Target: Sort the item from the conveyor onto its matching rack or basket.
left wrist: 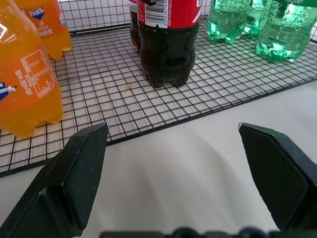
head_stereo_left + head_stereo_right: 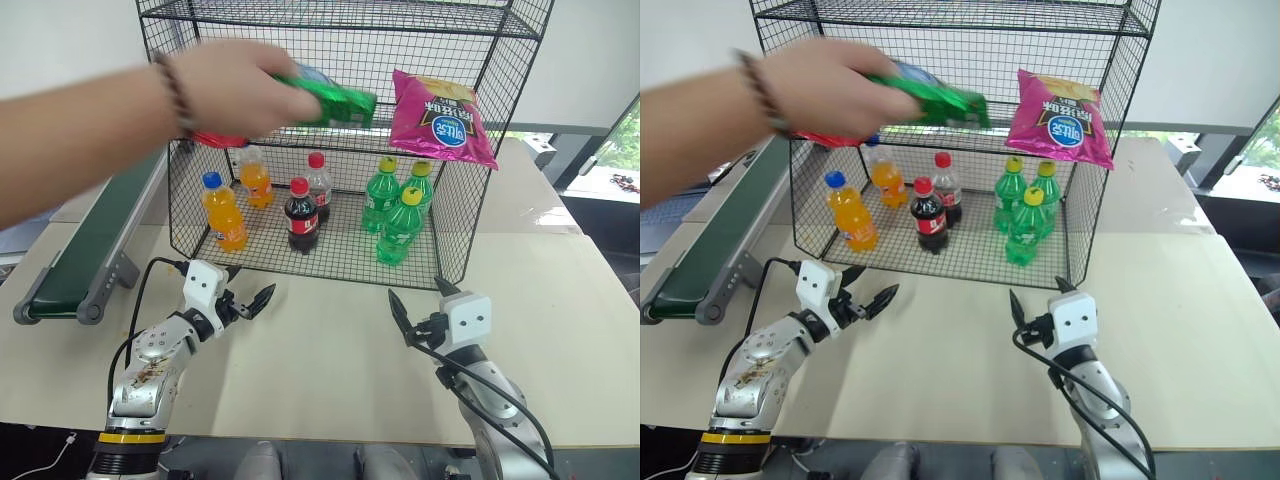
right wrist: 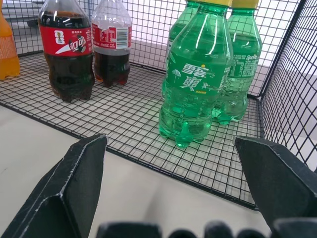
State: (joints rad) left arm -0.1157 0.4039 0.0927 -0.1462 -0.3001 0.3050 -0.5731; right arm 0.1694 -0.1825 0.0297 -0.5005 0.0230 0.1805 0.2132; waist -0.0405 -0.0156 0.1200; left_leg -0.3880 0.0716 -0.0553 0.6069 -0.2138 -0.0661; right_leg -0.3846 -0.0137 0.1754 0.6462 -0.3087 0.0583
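A person's hand [image 2: 225, 90] holds the shiny green crisp bag [image 2: 335, 100] in front of the middle tier of the black wire rack [image 2: 340, 20]. The dark green conveyor [image 2: 90, 250] runs along the table's left side with nothing on its visible stretch. My left gripper [image 2: 250, 290] hangs open over the table just before the rack's bottom tier, nothing between its fingers [image 1: 84, 163]. My right gripper [image 2: 420, 298] is open too, near the rack's front right corner, facing the green bottles [image 3: 193, 84].
A magenta crisp bag [image 2: 440, 118] and a red bag [image 2: 215, 140] lie on the middle tier. Orange bottles [image 2: 224, 212], cola bottles [image 2: 302, 216] and green bottles [image 2: 400, 225] stand on the bottom tier. The person's forearm reaches in from the left above the conveyor.
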